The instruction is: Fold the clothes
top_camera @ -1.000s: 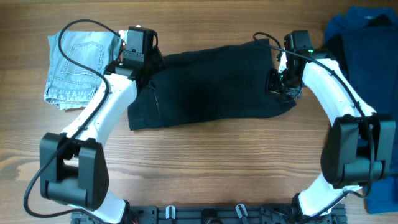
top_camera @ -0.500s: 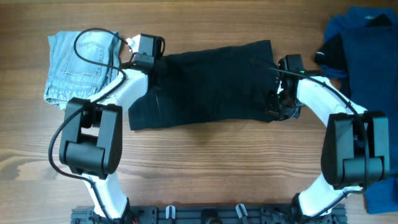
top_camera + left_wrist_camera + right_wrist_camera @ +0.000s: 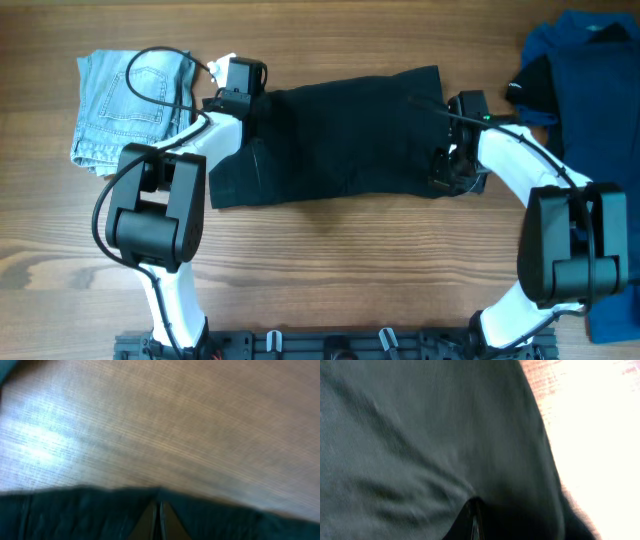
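black garment (image 3: pixel 340 135) pressed at both ends
overhead, we see it spread mid-table between the left gripper (image 3: pixel 248 108) and right gripper (image 3: pixel 447 172), denim piece (image 3: pixel 125 105) at the far left. left wrist: jaws pressed together, resting on its edge. right wrist: jaws likewise closed, resting on the fabric.

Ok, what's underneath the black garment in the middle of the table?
The wooden table shows all around the black garment, which lies fairly flat. What is directly beneath is covered by the fabric, so nothing beyond tabletop can be confirmed.
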Controlling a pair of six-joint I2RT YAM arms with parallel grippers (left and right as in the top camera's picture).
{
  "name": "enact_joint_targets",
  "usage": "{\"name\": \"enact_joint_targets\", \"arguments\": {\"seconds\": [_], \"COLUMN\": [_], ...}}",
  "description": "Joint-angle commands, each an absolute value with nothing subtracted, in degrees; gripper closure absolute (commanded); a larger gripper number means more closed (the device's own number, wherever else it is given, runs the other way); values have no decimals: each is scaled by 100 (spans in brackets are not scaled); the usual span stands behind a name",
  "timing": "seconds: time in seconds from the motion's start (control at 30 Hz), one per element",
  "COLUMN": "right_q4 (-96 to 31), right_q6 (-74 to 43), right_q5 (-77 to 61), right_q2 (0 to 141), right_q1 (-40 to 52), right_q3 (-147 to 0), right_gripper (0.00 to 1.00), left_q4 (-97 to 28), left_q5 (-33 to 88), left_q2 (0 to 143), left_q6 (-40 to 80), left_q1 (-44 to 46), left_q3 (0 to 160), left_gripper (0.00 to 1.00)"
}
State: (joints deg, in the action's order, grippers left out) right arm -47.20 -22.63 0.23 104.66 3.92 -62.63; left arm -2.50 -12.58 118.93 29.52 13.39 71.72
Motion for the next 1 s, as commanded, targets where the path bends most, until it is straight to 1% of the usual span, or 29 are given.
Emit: {"name": "enact_joint_targets", "arguments": {"seconds": [0.0,0.1,0.23,0.4,0.57,0.67,0.83,0.97], "right_q4": [-5030,-4755,-3566,-2467,-1286,-1114,-976,-1170], "right_q6": [-1824,-1796,-1503,-1345,-1135,-899,-821,-762], "right_q5": [-5,-8,-316,-543,-607,-604,-609,-718], "right_q2": [10016,9826,10057,10989,12346,12840,12752,11826], "right_q1": [370,370,370,370,375,375,368,373], "right_q3": [-7430,-8084,-8108,-8108,-8110,-8108,-8156,-8215], "right_gripper": [96,96,96,95,96,96,96,96], "left_q4": [73,-366,-1682,-2604,-2593,-2530,-2440,-2447], "left_q5": [-1334,-1332,-1116,-1096,-1098,-1098,-1105,-1271], "left_q2": [11489,10844,10243,10429,11039,11459,11456,10825], "left_q6": [2569,2571,2613,2613,2635,2635,2587,2591], "left_q1": [1389,1404,1404,1398,1398,1398,1426,1426], "left_q3": [7205,7203,7203,7201,7190,7190,7199,7214], "left_gripper": [96,96,96,96,96,96,96,96]}}
